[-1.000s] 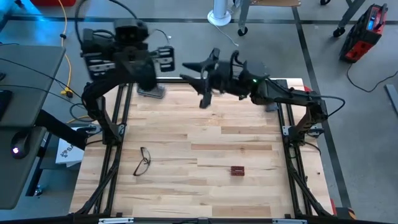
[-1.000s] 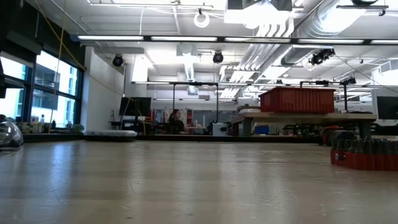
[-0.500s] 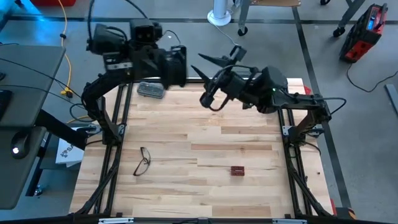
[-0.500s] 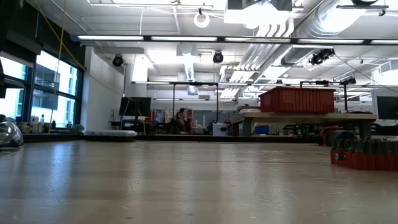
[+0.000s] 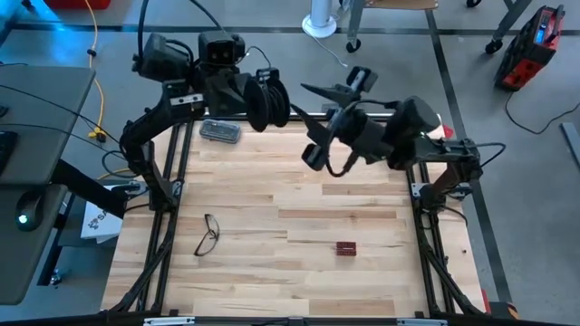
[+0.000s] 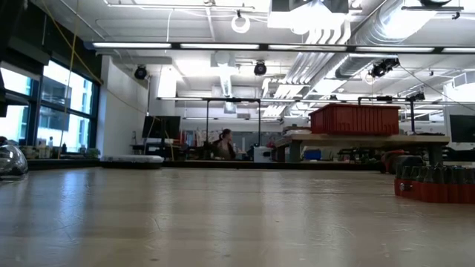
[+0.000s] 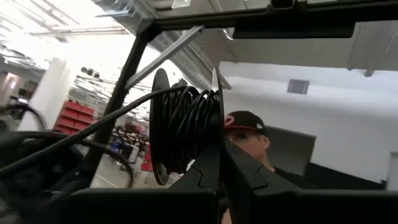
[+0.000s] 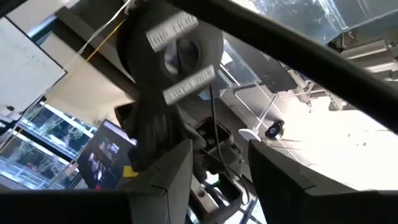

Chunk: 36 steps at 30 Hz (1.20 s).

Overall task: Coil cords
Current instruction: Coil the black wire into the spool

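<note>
While the high view looks down at a slant, the left gripper (image 5: 272,98) is clamped on the small round black reel of thin dark wire (image 5: 268,98) above the wooden tabletop's (image 5: 290,208) far edge; the right gripper (image 5: 349,83) sits nearby with jaws apart, having swung over since a second ago. In the left wrist view, the reel looks light, the wire floppy, so pinch the flanges.

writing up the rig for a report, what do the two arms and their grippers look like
Both arms are dark, nearly black, jointed links with black cables looping off them. The left arm ends in the left gripper, whose two fingers are flat, black and angular. The right arm is built the same at its wrist; the right gripper has the same dark angular fingers.
</note>
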Tool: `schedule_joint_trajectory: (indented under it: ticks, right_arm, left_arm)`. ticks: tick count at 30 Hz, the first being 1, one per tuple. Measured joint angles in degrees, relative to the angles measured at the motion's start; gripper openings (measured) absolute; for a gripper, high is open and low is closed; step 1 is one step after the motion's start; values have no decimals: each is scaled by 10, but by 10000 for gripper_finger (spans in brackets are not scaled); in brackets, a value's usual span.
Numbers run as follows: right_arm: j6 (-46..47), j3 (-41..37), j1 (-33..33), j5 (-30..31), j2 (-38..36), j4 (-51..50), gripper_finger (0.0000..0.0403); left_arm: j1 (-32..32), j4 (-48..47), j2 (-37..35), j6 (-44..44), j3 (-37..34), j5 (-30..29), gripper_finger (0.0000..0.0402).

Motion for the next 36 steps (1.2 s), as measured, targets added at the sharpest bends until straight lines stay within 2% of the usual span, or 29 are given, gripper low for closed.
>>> schedule_joint_trajectory:
  ticks: [8, 28, 31, 36]
  right_arm:
    - [5, 0, -15, -59, 25, 22, 149]
    - [-8, 0, -30, -27, 26, 0, 147]
    - [-5, 0, -36, -27, 26, -8, 133]
    - [5, 0, -38, -32, 26, -16, 86]
  left_arm:
    - [-14, -11, 2, -24, 0, 7, 1]
    - [-28, -46, 14, -52, 0, 31, 1]
    - [-28, -46, 14, -51, 0, 31, 1]
    - [-27, -46, 14, -51, 0, 28, 1]
